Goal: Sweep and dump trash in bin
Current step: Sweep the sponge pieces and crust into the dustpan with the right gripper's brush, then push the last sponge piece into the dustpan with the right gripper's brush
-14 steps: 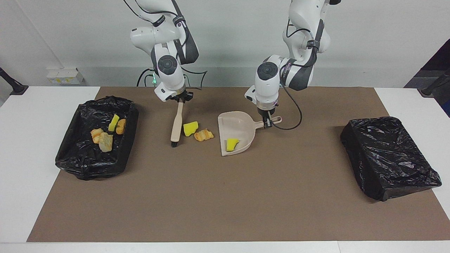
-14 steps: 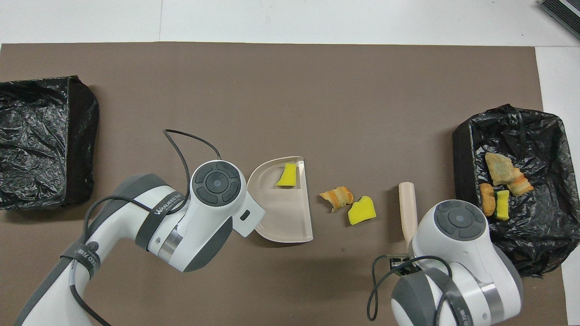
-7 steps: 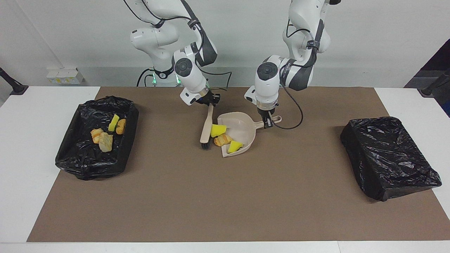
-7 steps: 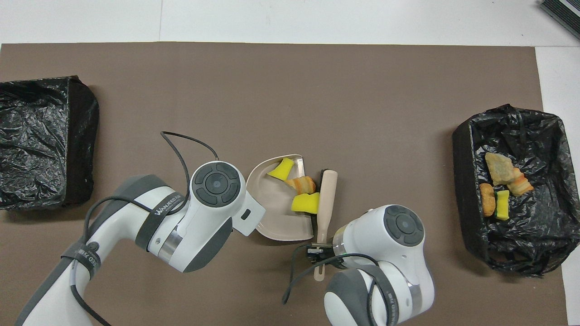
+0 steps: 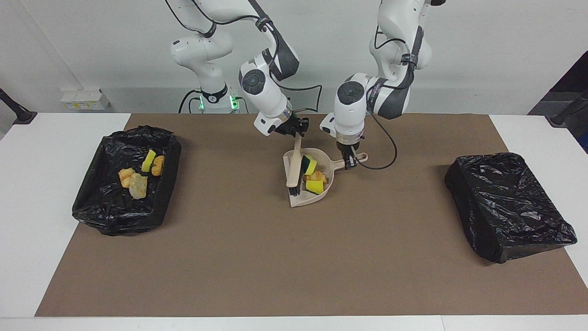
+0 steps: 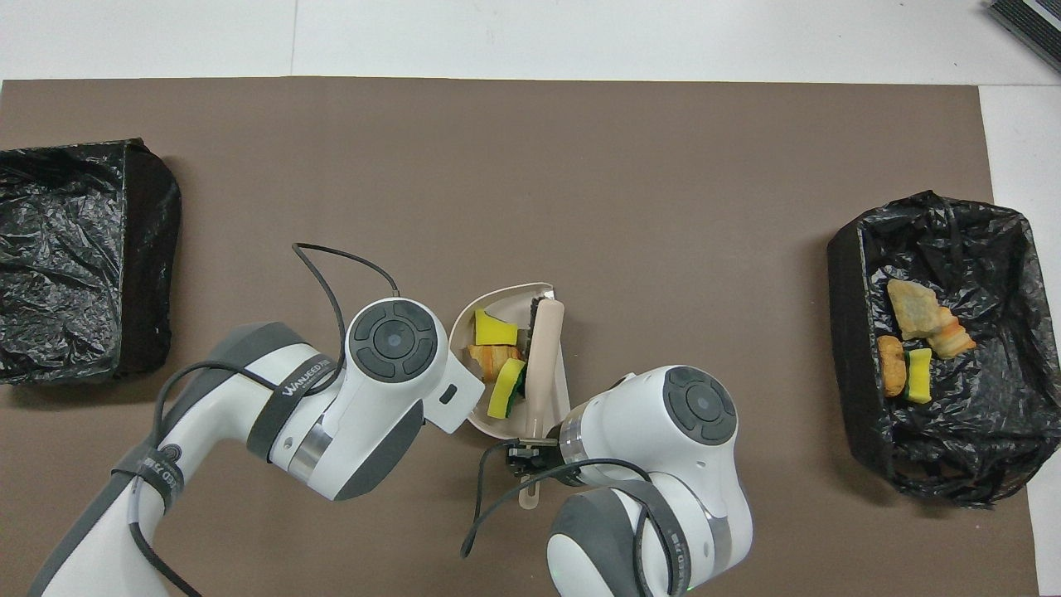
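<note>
The beige dustpan [image 5: 317, 196] [image 6: 497, 427] sits on the brown mat, and my left gripper [image 5: 349, 161] is shut on its handle. In the pan lie three pieces of trash: a yellow sponge chunk [image 5: 315, 186] [image 6: 494, 332], a tan-orange bread-like piece [image 5: 317, 176] [image 6: 489, 356] and a yellow-green sponge [image 5: 309, 164] [image 6: 506, 400]. My right gripper [image 5: 296, 131] [image 6: 530, 454] is shut on the beige brush [image 5: 293, 170] [image 6: 543, 348], whose head stands inside the pan's mouth against the trash. From overhead the left wrist hides the left gripper.
A black-lined bin [image 5: 115, 220] [image 6: 845, 332] at the right arm's end of the table holds several scraps [image 5: 138, 177] [image 6: 916, 340]. A second black-bagged bin [image 5: 505, 202] [image 6: 75, 257] stands at the left arm's end. A cable loops beside the left wrist.
My right arm swept the brush across the mat toward the dustpan, pushing a yellow sponge and the bread-like piece into it. The pan tilted slightly.
</note>
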Controlling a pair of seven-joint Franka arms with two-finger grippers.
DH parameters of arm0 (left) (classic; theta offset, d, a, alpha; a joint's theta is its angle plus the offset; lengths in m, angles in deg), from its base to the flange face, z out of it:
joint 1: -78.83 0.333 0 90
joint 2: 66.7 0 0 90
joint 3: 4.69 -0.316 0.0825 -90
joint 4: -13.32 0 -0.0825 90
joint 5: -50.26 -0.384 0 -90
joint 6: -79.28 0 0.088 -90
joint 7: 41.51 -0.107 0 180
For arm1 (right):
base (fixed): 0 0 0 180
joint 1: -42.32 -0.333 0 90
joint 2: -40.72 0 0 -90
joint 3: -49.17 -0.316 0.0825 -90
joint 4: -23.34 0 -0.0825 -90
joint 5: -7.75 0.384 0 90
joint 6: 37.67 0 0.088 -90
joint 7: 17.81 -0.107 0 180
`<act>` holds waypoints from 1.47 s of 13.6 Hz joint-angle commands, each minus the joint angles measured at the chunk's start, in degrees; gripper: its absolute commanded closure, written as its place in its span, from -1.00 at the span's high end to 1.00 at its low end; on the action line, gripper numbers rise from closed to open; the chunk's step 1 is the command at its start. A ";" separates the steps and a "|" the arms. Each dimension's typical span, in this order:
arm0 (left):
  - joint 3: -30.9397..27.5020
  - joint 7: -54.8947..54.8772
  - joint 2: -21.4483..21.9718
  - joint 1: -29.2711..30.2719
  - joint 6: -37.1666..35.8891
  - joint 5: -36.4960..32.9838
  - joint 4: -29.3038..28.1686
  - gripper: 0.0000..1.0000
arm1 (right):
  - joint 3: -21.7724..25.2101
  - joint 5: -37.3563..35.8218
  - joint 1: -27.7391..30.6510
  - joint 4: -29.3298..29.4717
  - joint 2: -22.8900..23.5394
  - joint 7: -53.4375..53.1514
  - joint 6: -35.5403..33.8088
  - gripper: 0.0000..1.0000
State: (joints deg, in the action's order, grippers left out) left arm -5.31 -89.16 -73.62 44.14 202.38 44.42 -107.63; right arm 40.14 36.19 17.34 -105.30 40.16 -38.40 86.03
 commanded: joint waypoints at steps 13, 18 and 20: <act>-0.07 -24.69 0.59 7.79 4.35 12.35 -1.14 -1.00 | -0.20 -28.00 20.24 6.57 -13.95 21.72 -32.64 -1.00; -0.43 -23.37 1.03 7.17 2.77 6.66 -1.40 -1.00 | -0.56 -26.86 16.57 -2.58 -10.88 17.88 -21.57 -1.00; -0.34 -19.17 1.12 6.48 2.16 1.66 -1.84 -1.00 | -0.56 -23.89 13.49 -2.67 -7.90 14.11 -20.87 -1.00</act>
State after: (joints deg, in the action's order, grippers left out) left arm -5.46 -111.41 -73.67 51.51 205.35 50.15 -108.30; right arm 39.93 9.90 33.28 -107.76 30.34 -20.90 63.85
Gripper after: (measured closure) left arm 0.683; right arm 0.736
